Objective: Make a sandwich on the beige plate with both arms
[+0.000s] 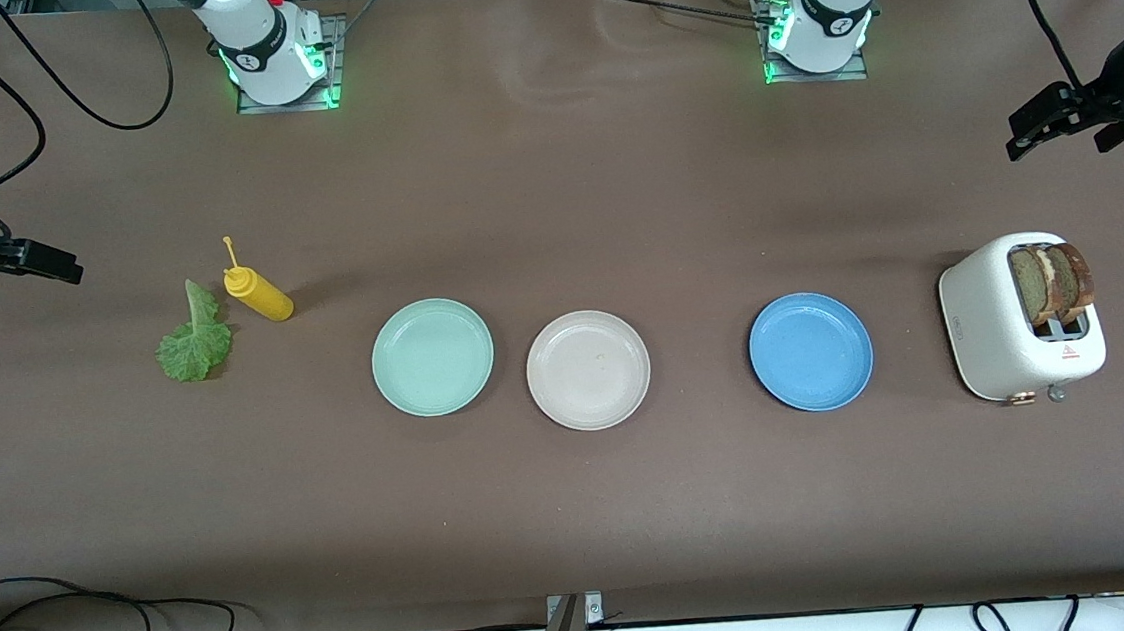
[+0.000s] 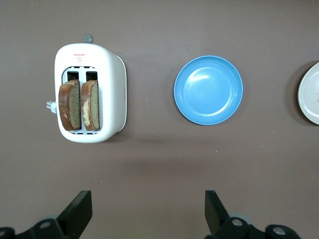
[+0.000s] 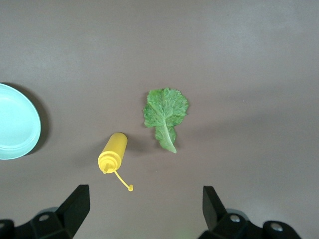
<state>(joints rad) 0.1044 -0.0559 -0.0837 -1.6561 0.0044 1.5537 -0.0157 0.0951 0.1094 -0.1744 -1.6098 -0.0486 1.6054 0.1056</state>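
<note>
Fig. 1. Both grippers released, nothing held; beige plate (image 1: 587, 370) bare.
Ahead of my left gripper (image 2: 144, 211) fingers, 2 stiff, crumbly toast slices (image 2: 79, 105): pinch crusts. Ahead of my right gripper (image 3: 144, 209), limp lettuce (image 3: 165, 114): take the stalk.

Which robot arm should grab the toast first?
Probably the left. The left gripper, open, hangs at the toaster's end of the table, where both bread slices stand. The right gripper, open, waits near the lettuce.
</note>
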